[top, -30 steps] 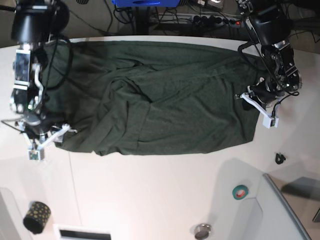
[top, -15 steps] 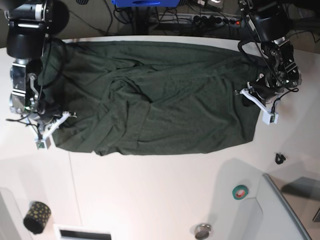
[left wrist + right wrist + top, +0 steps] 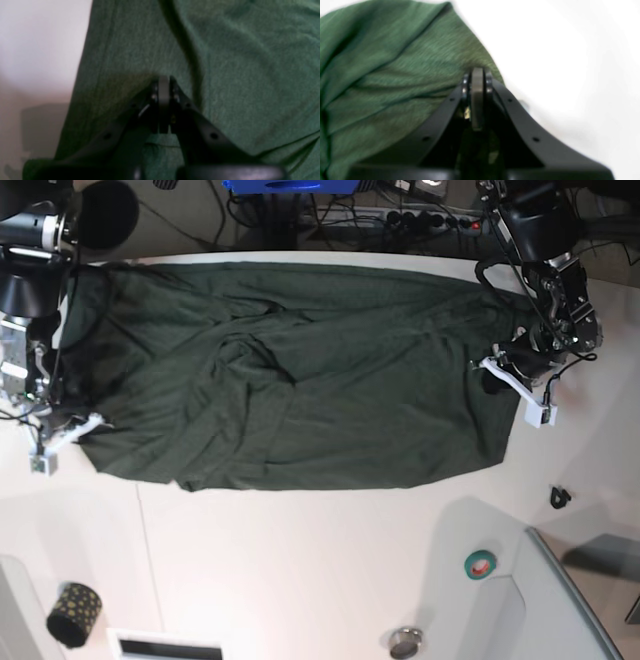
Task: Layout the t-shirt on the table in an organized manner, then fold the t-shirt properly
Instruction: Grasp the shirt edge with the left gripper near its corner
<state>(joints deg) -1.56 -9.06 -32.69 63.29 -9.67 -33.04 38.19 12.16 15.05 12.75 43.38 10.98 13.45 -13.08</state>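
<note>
- Two arms flank the t-shirt (image 3: 290, 370), which lies spread across the far half of the table (image 3: 300, 570), its long axis running from 9 o'clock to 3 o'clock in the base view.
- Creases bunch near the shirt's middle, with a diagonal fold running toward 7 o'clock; the rest of the cloth lies fairly flat.
- At 9 o'clock in the base view, the right gripper (image 3: 62, 435) sits at the shirt's near corner on that side.
- Seen from the right wrist, the right gripper (image 3: 477, 75) has its jaws pressed together at the fabric's edge, with green cloth (image 3: 382, 75) rising toward 10 o'clock and bare white table (image 3: 570, 62) toward 2 o'clock. It looks clenched on the t-shirt's corner, though the blur hides the pinched fabric itself.
- At 3 o'clock in the base view, the left gripper (image 3: 515, 385) rests over the shirt's edge on that side.
- From the left wrist, the left gripper (image 3: 163, 85) is clamped tight, fingertips down on the green fabric (image 3: 237, 62); a dark fold runs from 12 o'clock down past the tips. Whether cloth is caught between the tips cannot be told.
- Loose items sit on the near part of the table: a green tape roll (image 3: 480, 563) at 5 o'clock, a small metal disc (image 3: 405, 642) near 6 o'clock, and a dark spotted cylinder (image 3: 73, 613) at 7 o'clock.
</note>
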